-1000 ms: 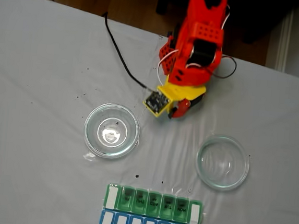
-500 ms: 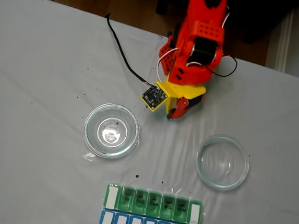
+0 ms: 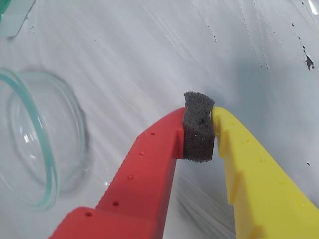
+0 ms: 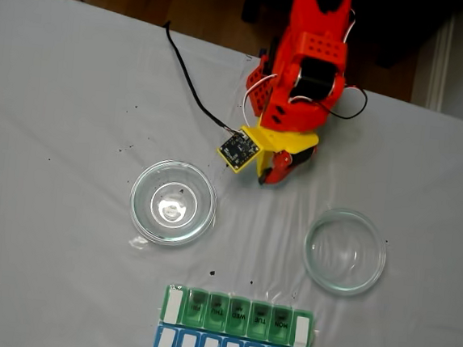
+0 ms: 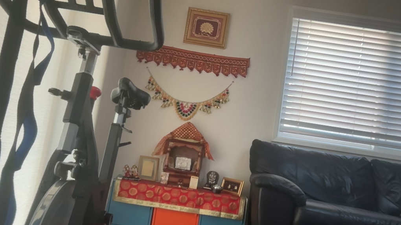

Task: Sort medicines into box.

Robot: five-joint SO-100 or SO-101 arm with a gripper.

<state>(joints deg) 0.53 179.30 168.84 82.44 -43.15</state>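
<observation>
Red arm [image 4: 306, 58], red and yellow fingers [image 3: 149, 169]

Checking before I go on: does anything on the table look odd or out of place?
No. Both glass dishes, left and right in the fixed view, look empty, with no pills in sight. The pincer is shut on only its own foam pad. The pill organizer sits straight.

The fixed view looks straight down on the table [image 4: 73, 127] from well above, the arm [image 4: 306, 66] entering from the top edge. The wrist view sits close behind the gripper [image 3: 199, 132], facing the cloth, and shares one glass dish [image 3: 30, 144] with it. The other view faces a living-room wall from low down, sharing nothing.
</observation>
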